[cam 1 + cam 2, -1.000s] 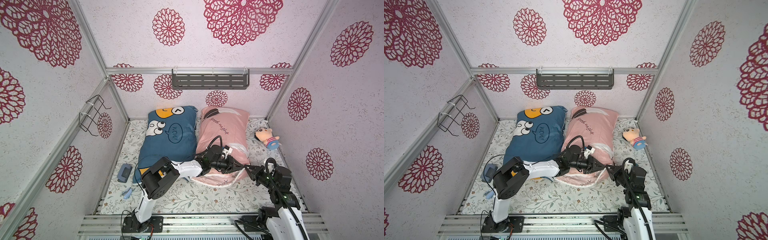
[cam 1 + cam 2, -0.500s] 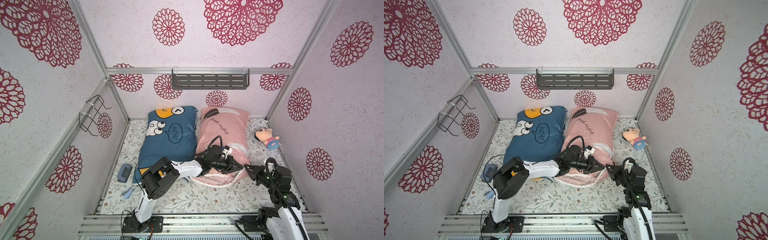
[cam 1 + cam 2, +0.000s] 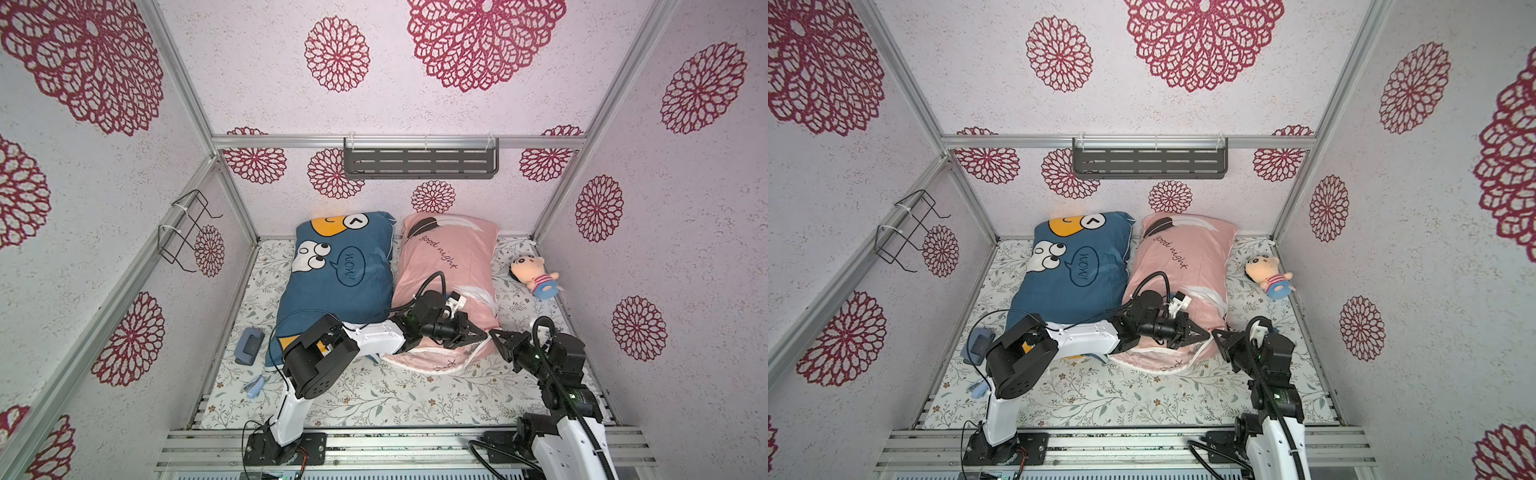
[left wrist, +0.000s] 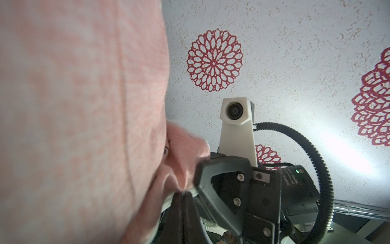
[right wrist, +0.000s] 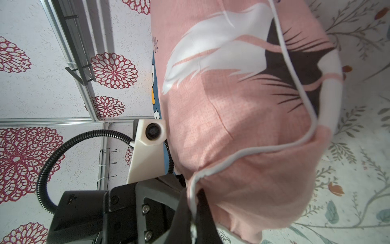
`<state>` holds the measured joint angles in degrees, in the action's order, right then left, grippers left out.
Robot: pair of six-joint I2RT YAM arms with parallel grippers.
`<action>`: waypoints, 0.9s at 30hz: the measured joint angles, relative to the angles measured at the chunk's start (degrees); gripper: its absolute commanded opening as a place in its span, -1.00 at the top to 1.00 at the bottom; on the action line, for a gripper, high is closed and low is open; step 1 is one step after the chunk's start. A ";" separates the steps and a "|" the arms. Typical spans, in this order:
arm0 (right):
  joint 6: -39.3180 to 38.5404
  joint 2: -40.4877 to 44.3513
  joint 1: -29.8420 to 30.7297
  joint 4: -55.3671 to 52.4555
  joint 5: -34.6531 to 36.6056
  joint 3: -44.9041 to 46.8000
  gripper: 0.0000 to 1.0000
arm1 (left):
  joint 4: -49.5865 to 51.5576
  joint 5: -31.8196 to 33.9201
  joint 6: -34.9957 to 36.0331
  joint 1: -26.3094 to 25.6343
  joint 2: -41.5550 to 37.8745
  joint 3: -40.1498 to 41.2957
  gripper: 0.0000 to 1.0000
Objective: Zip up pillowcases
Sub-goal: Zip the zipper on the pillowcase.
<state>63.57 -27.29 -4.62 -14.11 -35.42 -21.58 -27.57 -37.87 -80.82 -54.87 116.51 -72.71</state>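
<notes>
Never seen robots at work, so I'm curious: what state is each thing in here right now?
Left gripper: shut on pink pillowcase.
Right gripper: shut on pink pillowcase.
Pink pillowcase: lying flat, near corner pinched by both grippers.
Blue pillowcase: lying flat, not gripped.
Doll: lying apart, untouched.

- The blue pillowcase [image 3: 332, 286] lies flat on the left, its long side running from near to far. It is stuffed and printed with orange and white cartoon faces and a "WOW!" bubble.
- The pink pillowcase [image 3: 451, 270] lies just beside it on the right, also stuffed. It shows black and white feathers and "good night" script. Its near right corner, edged in white piping, is bunched up.
</notes>
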 measured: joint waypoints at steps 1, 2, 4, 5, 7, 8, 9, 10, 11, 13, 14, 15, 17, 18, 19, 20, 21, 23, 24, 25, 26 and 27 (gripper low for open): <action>-0.15 0.04 0.00 -0.46 0.31 -0.68 1.00 | 0.66 0.04 0.63 -0.02 -0.26 0.00 1.00; -0.48 0.09 0.00 -0.90 0.61 -1.38 1.00 | 1.53 0.11 1.46 -0.02 -0.68 0.00 1.00; -0.94 0.28 0.00 -1.42 0.90 -2.38 1.00 | 3.17 0.17 2.99 -0.02 -1.40 -0.31 1.00; -1.09 0.31 0.00 -1.68 1.01 -2.84 1.00 | 4.04 0.35 3.82 -0.04 -1.88 -0.44 1.00; -1.40 0.24 0.00 -2.25 1.22 -3.56 1.00 | 6.51 0.98 5.79 -0.07 -3.34 -0.55 1.00; -1.64 0.20 0.00 -2.49 1.33 -3.98 1.00 | 7.67 1.22 6.69 -0.07 -4.11 -0.59 1.00; -1.97 0.04 0.00 -2.67 1.38 -4.42 1.00 | 9.14 1.49 7.78 -0.07 -4.90 -0.85 1.00; -2.19 -0.15 0.00 -2.80 1.42 -4.90 1.00 | 10.34 1.66 8.79 -0.07 -5.40 -1.22 1.00; -2.49 -0.48 0.00 -2.91 1.62 -5.49 1.00 | 11.78 2.08 10.01 -0.07 -5.92 -1.75 1.00; -2.97 -1.25 0.00 -2.95 1.88 -6.56 1.00 | 15.15 3.02 12.70 -0.07 -6.80 -2.89 1.00; -3.26 -1.68 0.00 -2.95 2.03 -7.08 1.00 | 16.98 3.54 14.03 -0.11 -7.26 -3.45 1.00; -3.61 -2.12 0.00 -2.97 2.14 -7.52 1.00 | 18.32 3.96 15.06 -0.11 -7.54 -3.80 1.00; -4.09 -3.13 0.00 -2.93 2.21 -8.41 1.00 | 20.68 4.57 17.05 -0.11 -8.13 -4.39 1.00; -4.17 -3.54 0.00 -2.91 2.21 -8.79 1.00 | 21.46 4.76 17.59 -0.11 -8.26 -4.52 1.00; -4.28 -3.96 0.00 -2.89 2.21 -9.14 1.00 | 22.10 4.92 18.18 -0.11 -8.26 -4.68 1.00; -4.48 -4.26 0.00 -2.89 2.21 -9.44 1.00 | 22.69 5.05 18.62 -0.13 -8.26 -4.74 1.00; -4.57 -4.50 0.00 -2.86 2.21 -9.66 1.00 | 23.15 5.14 18.86 -0.13 -8.26 -4.74 1.00; -4.70 -4.90 0.00 -2.89 2.23 -9.90 1.00 | 23.96 5.18 19.43 -0.15 -8.26 -4.76 1.00; -4.83 -4.92 0.00 -2.89 2.21 -9.92 1.00 | 24.17 5.20 19.67 -0.15 -8.26 -4.79 1.00; -5.07 -5.16 0.00 -2.91 2.21 -9.97 1.00 | 24.41 5.25 19.91 -0.15 -8.26 -4.83 1.00; -5.18 -5.38 0.00 -2.93 2.23 -10.14 1.00 | 24.85 5.29 20.24 -0.15 -8.26 -4.92 1.00; -5.33 -5.64 0.00 -2.99 2.23 -10.40 1.00 | 25.29 5.33 20.50 -0.15 -8.26 -4.94 1.00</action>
<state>58.24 -32.93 -4.62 -17.10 -33.19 -31.99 -2.28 -32.53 -60.31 -55.02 108.25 -77.65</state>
